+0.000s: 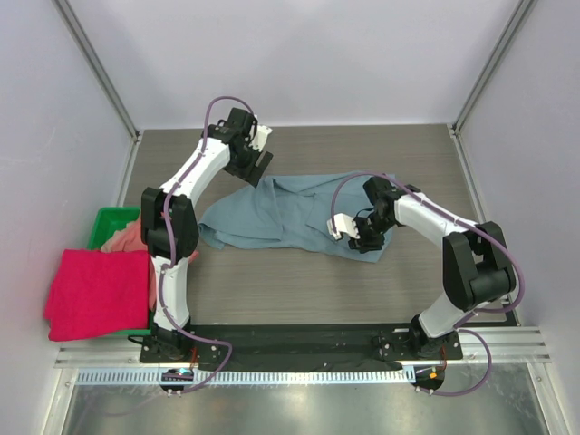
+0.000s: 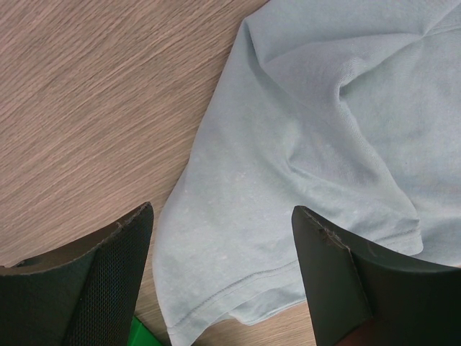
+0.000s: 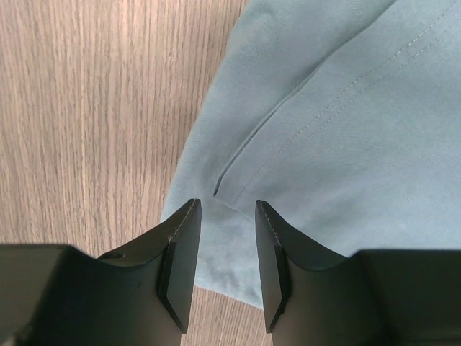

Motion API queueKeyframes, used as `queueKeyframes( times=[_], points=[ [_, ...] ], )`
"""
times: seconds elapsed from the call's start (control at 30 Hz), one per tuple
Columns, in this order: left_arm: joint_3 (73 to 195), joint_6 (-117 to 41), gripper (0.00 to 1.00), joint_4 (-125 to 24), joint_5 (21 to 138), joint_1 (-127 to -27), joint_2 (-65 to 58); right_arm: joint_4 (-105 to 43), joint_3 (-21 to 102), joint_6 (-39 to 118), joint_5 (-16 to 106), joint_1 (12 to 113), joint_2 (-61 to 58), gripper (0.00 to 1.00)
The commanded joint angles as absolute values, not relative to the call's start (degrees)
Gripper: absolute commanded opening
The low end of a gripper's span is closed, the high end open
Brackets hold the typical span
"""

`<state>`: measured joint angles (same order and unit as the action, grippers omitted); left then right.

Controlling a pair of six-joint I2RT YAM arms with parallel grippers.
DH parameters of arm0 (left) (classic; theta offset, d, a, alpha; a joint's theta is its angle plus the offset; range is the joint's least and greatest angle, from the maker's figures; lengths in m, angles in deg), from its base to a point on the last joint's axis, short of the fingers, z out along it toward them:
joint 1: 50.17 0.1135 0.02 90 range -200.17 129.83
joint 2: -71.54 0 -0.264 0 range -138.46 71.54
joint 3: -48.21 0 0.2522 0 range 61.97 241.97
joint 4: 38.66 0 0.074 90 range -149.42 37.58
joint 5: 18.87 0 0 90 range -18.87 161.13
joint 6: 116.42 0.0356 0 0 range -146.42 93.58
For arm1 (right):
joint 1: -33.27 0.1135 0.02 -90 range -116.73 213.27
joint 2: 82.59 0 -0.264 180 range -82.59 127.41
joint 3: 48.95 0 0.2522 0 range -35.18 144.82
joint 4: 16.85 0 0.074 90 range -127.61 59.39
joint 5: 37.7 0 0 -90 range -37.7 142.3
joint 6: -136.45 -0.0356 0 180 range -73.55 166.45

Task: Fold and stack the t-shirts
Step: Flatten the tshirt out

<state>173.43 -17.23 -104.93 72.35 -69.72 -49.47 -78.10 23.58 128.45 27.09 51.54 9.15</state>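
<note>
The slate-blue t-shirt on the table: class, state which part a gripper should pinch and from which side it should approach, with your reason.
Probably the stitched hem of the blue t-shirt, at the corner under the open left gripper. Come down from above, on the side where the table shows: the edge lies flat and exposed there, while the middle is bunched in folds.

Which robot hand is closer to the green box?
Left. The left gripper is at the blue shirt's far edge, right of the green bin and farther back. The right gripper is at the shirt's right end, farther from the bin.
</note>
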Motion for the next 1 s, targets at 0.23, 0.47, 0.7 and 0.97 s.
queueKeyframes(
  times=[0.23, 0.47, 0.7, 0.97],
  points=[
    [175.17, -17.54, 0.79, -103.48, 72.72, -69.94, -49.04, -76.49, 26.52, 128.81, 26.02, 51.73, 12.77, 0.41],
    [175.26, -17.54, 0.79, -103.48, 72.63, -70.12, -49.31, -75.44, 26.16, 128.28, 26.29, 51.73, 13.30, 0.36],
    [175.79, -17.37, 0.79, -103.40, 72.63, -70.47, -49.92, -74.56, 27.57, 125.21, 26.20, 52.08, 14.97, 0.14],
    [175.35, -16.75, 0.79, -104.45, 72.89, -70.56, -48.43, -74.21, 34.76, 117.40, 25.85, 50.07, 13.21, 0.02]
  ],
)
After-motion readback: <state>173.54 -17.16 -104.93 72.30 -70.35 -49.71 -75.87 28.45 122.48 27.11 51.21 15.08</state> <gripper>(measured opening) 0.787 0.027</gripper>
